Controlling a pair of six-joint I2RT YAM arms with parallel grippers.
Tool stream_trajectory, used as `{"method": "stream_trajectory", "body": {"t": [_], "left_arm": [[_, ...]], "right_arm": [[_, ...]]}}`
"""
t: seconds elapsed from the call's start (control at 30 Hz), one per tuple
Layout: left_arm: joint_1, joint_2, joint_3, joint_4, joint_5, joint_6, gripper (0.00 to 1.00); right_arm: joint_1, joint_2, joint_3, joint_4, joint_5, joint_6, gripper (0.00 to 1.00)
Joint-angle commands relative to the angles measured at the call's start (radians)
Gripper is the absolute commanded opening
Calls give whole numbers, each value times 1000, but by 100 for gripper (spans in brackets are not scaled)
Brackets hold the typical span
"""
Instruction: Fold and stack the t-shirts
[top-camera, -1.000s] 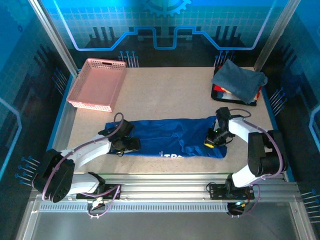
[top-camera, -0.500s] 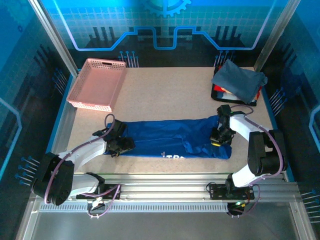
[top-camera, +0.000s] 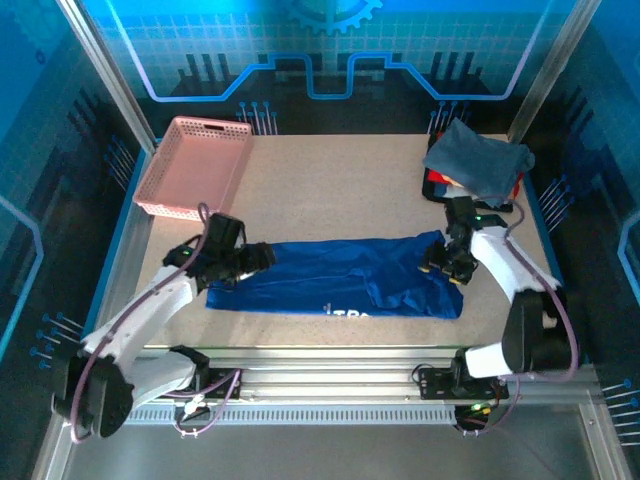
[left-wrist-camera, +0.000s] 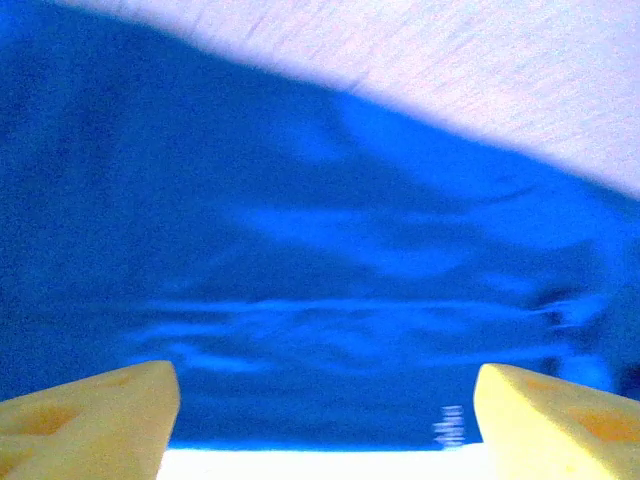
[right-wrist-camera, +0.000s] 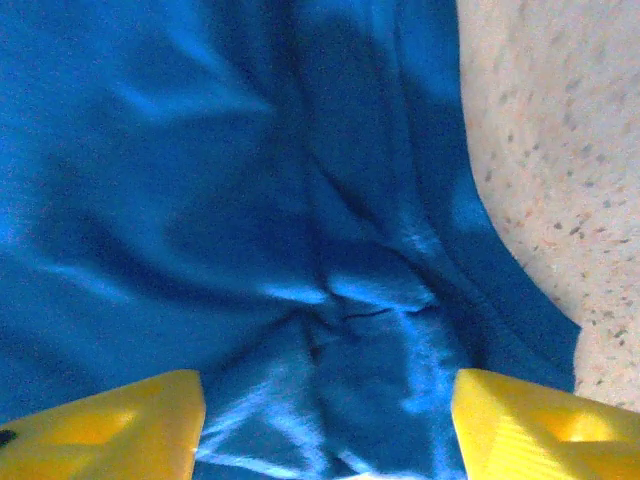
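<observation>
The royal-blue t-shirt (top-camera: 340, 278) lies as a long creased band across the near middle of the desk (top-camera: 330, 190), with the left pincer (top-camera: 258, 257) and right pincer (top-camera: 440, 264) over its two ends, both released, jaws apart on nothing. For a clean fold, I judge each should pinch every layer at matching corners, as the bunched right end could give up only its top ply.

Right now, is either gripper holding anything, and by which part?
Nothing is held. The left gripper and the right gripper are both open, fingers spread, one at each end of the royal-blue t-shirt.
</observation>
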Motion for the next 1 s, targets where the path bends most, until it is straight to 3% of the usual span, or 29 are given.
{"method": "stream_trajectory", "body": {"t": [0.0, 0.13, 0.27, 0.3, 0.37, 0.43, 0.5, 0.63, 0.8, 0.97], "left_arm": [[10, -11, 153, -164, -61, 82, 81], [13, 136, 338, -363, -193, 187, 80], [28, 202, 338, -334, -180, 219, 80], [35, 232, 331, -324, -164, 217, 80], [48, 304, 316, -305, -135, 212, 73], [68, 376, 290, -261, -97, 201, 50], [85, 440, 270, -217, -98, 195, 35], [124, 605, 252, -153, -82, 192, 18], [145, 730, 221, -138, -92, 170, 17], [145, 699, 156, -159, -85, 157, 18]], "right_arm": [[16, -167, 63, -55, -44, -8, 81], [56, -297, 85, -79, -40, -4, 86], [93, -287, 97, -164, 1, -36, 82], [102, -265, 83, -169, -8, -28, 76], [118, -213, 41, -144, -32, 8, 51], [139, -148, -21, -74, -24, 60, 27], [140, -77, -71, 25, -52, 101, 16], [160, 135, -71, 145, -45, 167, 15], [199, 391, 88, 113, 31, 222, 14], [210, 630, 337, 44, 44, 223, 15]]}}
